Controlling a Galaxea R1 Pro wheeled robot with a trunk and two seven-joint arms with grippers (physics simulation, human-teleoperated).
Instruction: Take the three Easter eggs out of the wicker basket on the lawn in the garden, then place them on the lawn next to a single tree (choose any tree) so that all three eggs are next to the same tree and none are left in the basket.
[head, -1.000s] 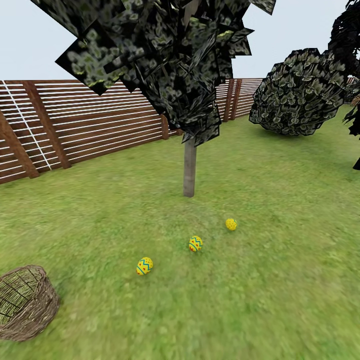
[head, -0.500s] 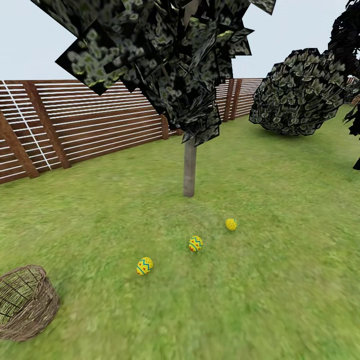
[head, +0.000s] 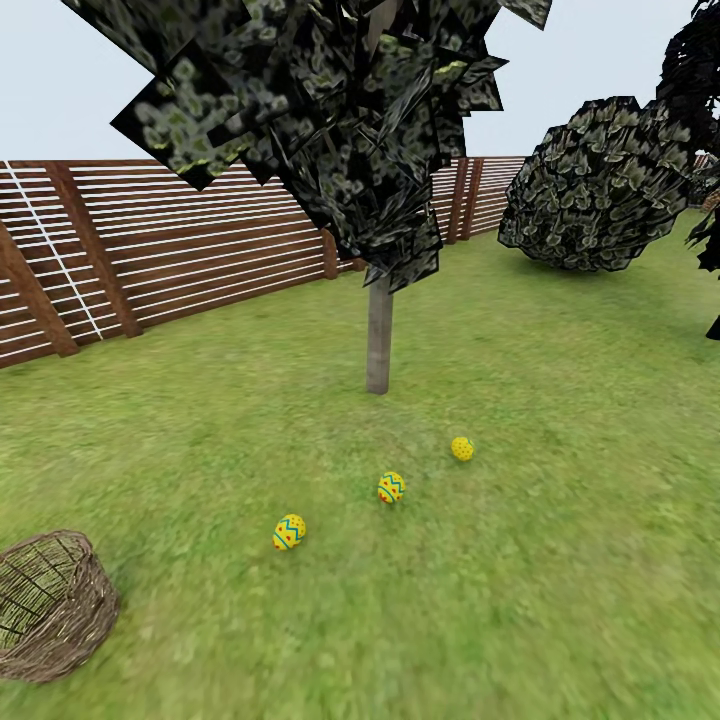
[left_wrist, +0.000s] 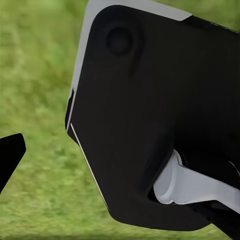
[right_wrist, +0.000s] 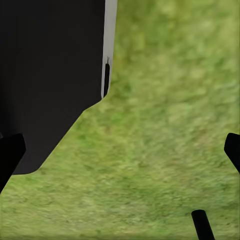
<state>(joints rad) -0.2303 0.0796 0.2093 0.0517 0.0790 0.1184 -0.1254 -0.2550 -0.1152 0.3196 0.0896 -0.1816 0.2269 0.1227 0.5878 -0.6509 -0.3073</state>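
Note:
Three Easter eggs lie on the lawn (head: 560, 560) in the head view, in a slanted row in front of the tree (head: 378, 335). A zigzag-striped egg (head: 289, 532) is nearest to me, a second zigzag egg (head: 391, 487) lies in the middle, and a dotted egg (head: 462, 448) is closest to the trunk. The wicker basket (head: 85, 620) sits at the lower left, tipped a little, with no egg visible inside. My right gripper (right_wrist: 120, 155) hangs open over bare grass. My left gripper (left_wrist: 120, 152) shows one fingertip (left_wrist: 11, 150) far out to the side, over grass.
A dark slatted fence (head: 180, 250) bounds the garden behind the tree. A rounded bush (head: 600, 185) stands at the back right, and a dark crown (head: 700, 90) reaches in at the right edge. A black and white robot part (left_wrist: 150, 115) hides much of the left wrist view.

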